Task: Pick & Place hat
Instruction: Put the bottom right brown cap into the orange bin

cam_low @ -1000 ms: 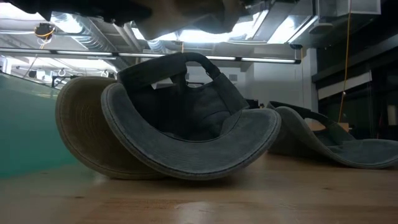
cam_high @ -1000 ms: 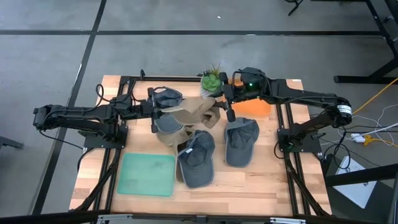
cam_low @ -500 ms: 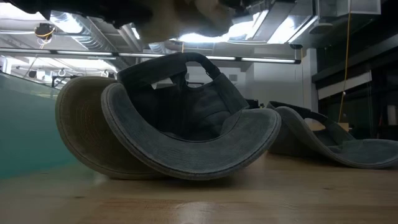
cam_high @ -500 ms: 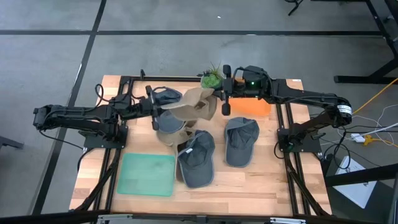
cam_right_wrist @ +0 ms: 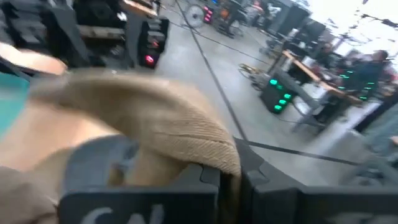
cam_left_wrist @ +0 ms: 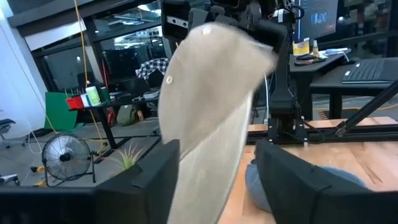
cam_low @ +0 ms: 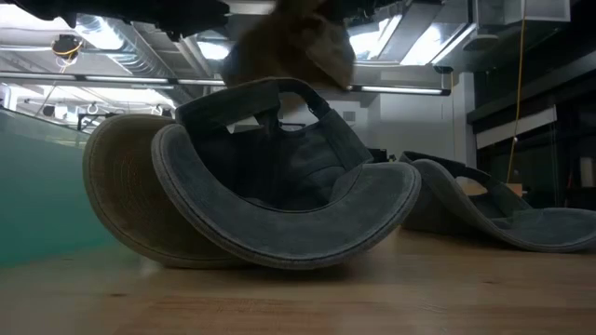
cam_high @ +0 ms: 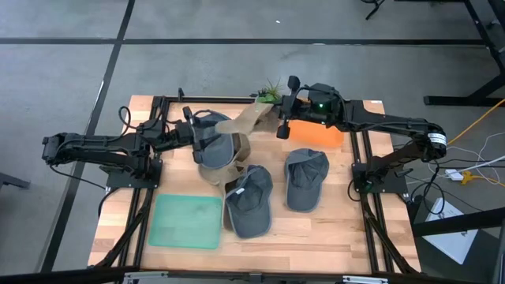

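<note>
Wooden tabletop (cam_high: pixel 339 229), workshop floor around.

Item: tan corduroy cap (cam_high: pixel 251 120), airborne over rear of table, strung betw. both arms, above grey cap (cam_high: pixel 215 146) on the pile.
R gripper (cam_high: pixel 282 120): fingers clamped shut on cap's edge; fabric pinched betw. them in R wrist view.
L gripper (cam_high: pixel 196 136): fingers spread wide, cap (cam_left_wrist: pixel 208 118) hanging betw. them, no grip seen.
Risk: single thin pinch; fabric may slip out, or trailing end snag L fingers (cam_left_wrist: pixel 292 180) and drag.
Also: green bin (cam_high: pixel 188 222), orange block (cam_high: pixel 322 137), small plant (cam_high: pixel 268 93).

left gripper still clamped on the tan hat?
No: in the left wrist view the left gripper's fingers stand apart around the tan hat, which the right gripper holds.
</note>
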{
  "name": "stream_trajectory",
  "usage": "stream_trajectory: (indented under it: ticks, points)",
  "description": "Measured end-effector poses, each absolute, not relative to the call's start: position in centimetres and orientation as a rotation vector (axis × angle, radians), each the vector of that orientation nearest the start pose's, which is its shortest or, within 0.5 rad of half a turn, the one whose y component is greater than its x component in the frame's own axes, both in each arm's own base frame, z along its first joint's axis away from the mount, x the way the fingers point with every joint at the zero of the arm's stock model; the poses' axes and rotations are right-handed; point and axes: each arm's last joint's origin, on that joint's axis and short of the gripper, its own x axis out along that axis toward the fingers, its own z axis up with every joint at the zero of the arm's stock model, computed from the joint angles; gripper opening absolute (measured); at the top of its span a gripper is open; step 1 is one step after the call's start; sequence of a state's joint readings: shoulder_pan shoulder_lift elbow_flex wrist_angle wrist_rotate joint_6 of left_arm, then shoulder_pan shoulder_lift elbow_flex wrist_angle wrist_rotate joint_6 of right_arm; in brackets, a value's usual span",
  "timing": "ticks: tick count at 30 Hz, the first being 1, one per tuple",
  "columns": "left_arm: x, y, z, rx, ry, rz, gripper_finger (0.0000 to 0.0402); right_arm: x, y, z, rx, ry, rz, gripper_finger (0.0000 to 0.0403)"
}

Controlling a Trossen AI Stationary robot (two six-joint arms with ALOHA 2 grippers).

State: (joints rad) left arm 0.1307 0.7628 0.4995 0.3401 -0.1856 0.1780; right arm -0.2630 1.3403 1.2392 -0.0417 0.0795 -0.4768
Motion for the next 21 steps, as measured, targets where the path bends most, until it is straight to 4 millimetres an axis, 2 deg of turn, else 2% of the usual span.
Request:
stream_trajectory:
  ticks: [4, 7, 11, 18, 21]
  points:
    - [17.5, 2.8, 28.7, 0.163, -0.05, 0.321, 0.0252, 29.3, -8.2, 37.9, -0.589, 0.276, -0.306, 0.0011]
    - [17.5, 2.8, 28.7, 0.163, -0.049, 0.322, 0.0264, 29.2, -8.2, 37.5, -0.708, 0.341, -0.273, 0.0008]
    - [17.5, 2.8, 28.7, 0.161, -0.05, 0.321, 0.0266, 29.1, -8.1, 36.9, -0.819, 0.402, -0.2, 0.0005]
    - [17.9, 2.8, 28.7, 0.088, -0.074, 0.301, 0.0263, 28.9, -7.8, 36.7, -0.878, 0.42, -0.107, 0.0003]
    - [18.2, 2.8, 28.4, 0.086, -0.059, 0.288, 0.0263, 27.8, -7.6, 37.1, -0.895, 0.446, -0.098, 0.0003]
